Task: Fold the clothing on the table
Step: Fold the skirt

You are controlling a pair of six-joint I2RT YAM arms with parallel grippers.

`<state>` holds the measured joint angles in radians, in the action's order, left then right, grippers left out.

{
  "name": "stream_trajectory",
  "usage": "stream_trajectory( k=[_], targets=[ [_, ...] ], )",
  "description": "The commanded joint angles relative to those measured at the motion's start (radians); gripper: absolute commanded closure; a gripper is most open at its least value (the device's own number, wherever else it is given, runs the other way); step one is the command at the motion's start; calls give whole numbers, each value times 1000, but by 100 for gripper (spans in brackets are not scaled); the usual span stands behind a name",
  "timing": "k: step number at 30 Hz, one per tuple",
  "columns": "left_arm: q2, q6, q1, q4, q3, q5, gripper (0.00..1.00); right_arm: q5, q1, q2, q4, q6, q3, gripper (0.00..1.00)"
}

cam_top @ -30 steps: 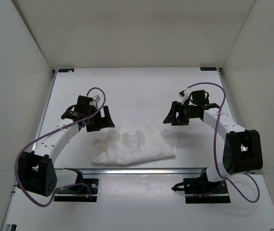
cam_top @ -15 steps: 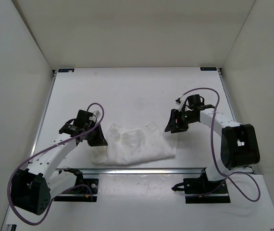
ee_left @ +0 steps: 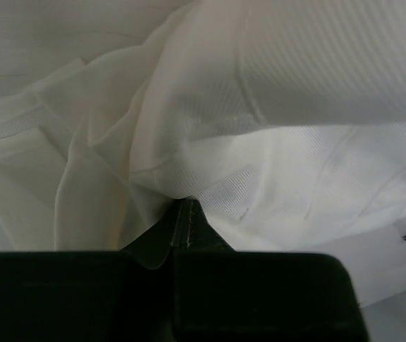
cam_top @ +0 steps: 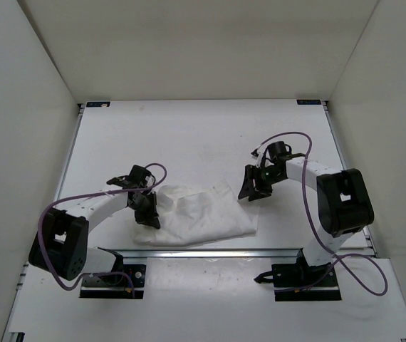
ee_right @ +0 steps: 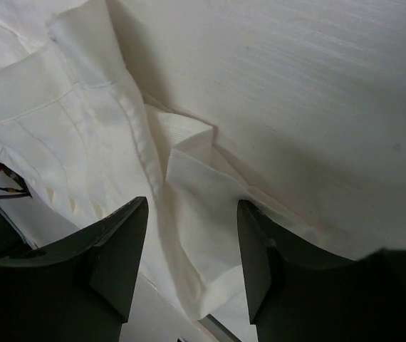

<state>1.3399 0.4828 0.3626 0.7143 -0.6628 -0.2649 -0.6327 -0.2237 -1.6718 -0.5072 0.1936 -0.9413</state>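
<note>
The clothing [cam_top: 201,212] lay crumpled at lower centre of the table [cam_top: 189,135]. The left gripper [cam_top: 146,212] was clamped tight on its left edge, apparently ready to lift for a fold, while the right gripper [cam_top: 251,188] stood half-spread astride the right corner, gripping nothing yet.

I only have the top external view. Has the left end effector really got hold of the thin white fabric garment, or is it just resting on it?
Observer: It has hold of it. The left wrist view shows the left end effector shut, with a fold of the thin white fabric garment pinched at its tips.
Operator: And the right one, is it gripping?
Observer: No. In the right wrist view the right end effector is open, with one finger on each side of a folded corner of the garment.
</note>
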Motion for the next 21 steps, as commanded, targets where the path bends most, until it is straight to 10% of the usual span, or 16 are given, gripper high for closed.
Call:
stream_trajectory(
  k=[1,7,21],
  targets=[
    [-8,-3,-42,22,5,95,100,4,-17,-29,9,-25,-48,49],
    [65,20,-42,2,-67,58,99,-18,-20,-68,36,-23,-48,50],
    [487,-33,-40,-73,-457,44,100,39,34,-249,-48,-72,-258,100]
  ],
)
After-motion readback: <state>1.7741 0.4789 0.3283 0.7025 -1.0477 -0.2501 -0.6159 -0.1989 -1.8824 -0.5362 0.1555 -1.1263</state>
